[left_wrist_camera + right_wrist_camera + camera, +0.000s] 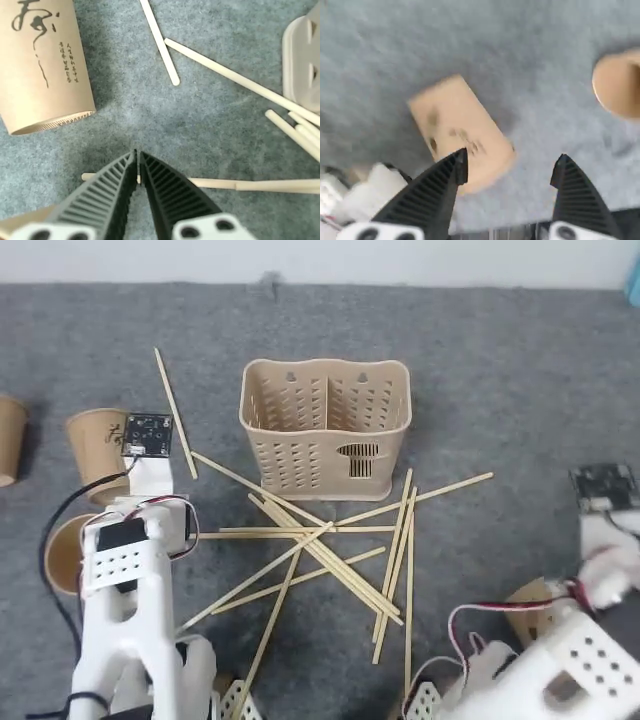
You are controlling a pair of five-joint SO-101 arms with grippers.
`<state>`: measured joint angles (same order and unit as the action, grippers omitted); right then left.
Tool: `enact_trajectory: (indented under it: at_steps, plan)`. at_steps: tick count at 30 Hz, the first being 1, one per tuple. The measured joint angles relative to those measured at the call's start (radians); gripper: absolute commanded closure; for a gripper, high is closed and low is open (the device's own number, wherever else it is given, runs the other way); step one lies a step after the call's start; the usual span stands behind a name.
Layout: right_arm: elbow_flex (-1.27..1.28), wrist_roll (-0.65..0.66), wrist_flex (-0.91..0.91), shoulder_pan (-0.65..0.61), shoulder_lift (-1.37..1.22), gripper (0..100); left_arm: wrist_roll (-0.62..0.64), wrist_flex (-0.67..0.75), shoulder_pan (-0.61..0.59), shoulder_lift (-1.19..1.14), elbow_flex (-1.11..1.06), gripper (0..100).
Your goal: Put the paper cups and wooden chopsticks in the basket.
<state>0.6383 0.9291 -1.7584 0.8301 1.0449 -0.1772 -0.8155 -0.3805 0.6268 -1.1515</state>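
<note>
**One chopstick (260,185) under the left hand (136,157), right hand (513,155) spread over a paper cup (460,135)**

The left hand was pressed together above the chopstick, which lay on the grey surface (500,360) near a second paper cup (42,65) on its side. The right hand hung wide above the toppled paper cup. More chopsticks (330,550) lay crossed before the upright basket (325,425).
</note>
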Motion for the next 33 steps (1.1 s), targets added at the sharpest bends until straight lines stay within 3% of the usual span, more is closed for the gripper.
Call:
enact_trajectory:
  at_steps: [10, 15, 17, 22, 28, 33]
  plan:
    - [0.132, 0.497, 0.087, 0.46, 0.012, 72.4, 0.0, 0.0, 0.0, 0.0, 0.0, 99]
    - [0.264, 0.815, 0.199, 0.522, 0.014, 72.4, 0.0, 0.0, 0.0, 0.0, 0.0, 99]
    - [0.342, 0.881, 0.281, 0.514, 0.017, 72.4, 0.0, 0.0, 0.0, 0.0, 0.0, 99]
    - [0.532, 0.848, 0.497, 0.402, 0.017, 72.4, 0.0, 0.0, 0.0, 0.0, 0.0, 99]
    - [0.686, 0.614, 0.715, 0.207, 0.017, 72.5, 0.0, 0.0, 0.0, 0.0, 0.0, 99]
    - [0.695, 0.433, 0.769, 0.095, 0.017, 77.5, 0.0, -0.038, 0.0, -0.008, 0.025, 99]
